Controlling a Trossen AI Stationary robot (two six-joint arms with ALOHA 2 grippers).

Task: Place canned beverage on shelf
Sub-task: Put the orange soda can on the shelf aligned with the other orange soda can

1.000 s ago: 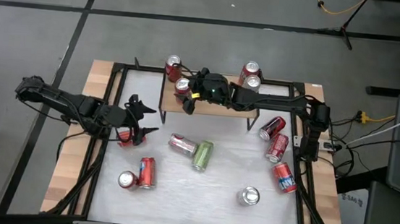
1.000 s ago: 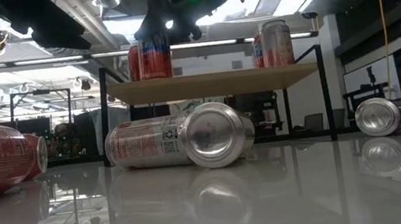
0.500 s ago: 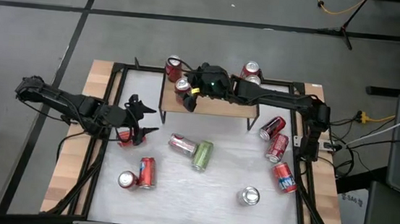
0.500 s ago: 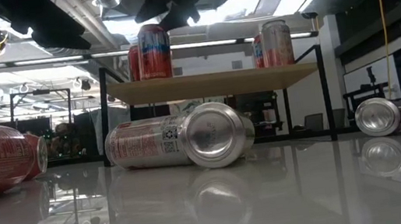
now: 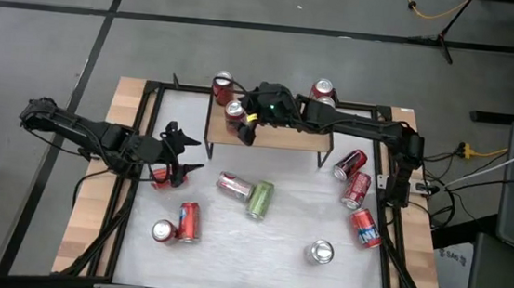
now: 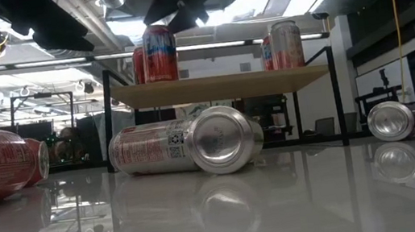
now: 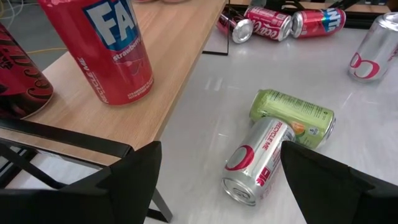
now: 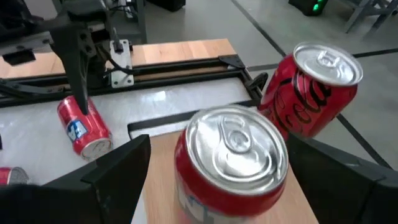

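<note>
A red Fanta can (image 5: 234, 111) stands upright on its base on the left part of the shelf (image 5: 286, 135), a light-wood plank on thin black legs at the table's far side. The can also shows in the low view (image 6: 160, 53), the left wrist view (image 7: 102, 50) and the right wrist view (image 8: 233, 155). My right gripper (image 5: 243, 122) hangs open just above the can's top, clear of it (image 6: 176, 6), with a finger out to each side (image 8: 219, 142). My left gripper (image 5: 182, 152) waits open and empty at the table's left (image 7: 221, 146).
A Coca-Cola can (image 8: 314, 87) stands behind the Fanta can, and two cans (image 5: 322, 94) stand at the shelf's right end. On the table lie a silver can (image 5: 233, 185), a green can (image 5: 261, 198) and red cans at the left (image 5: 178, 223) and right (image 5: 356, 185). A silver can (image 5: 320, 252) stands near the front.
My right gripper stood with its fingers around the Fanta can on the shelf. It has risen a little, clear of the can's top. The can stays upright where it was.
</note>
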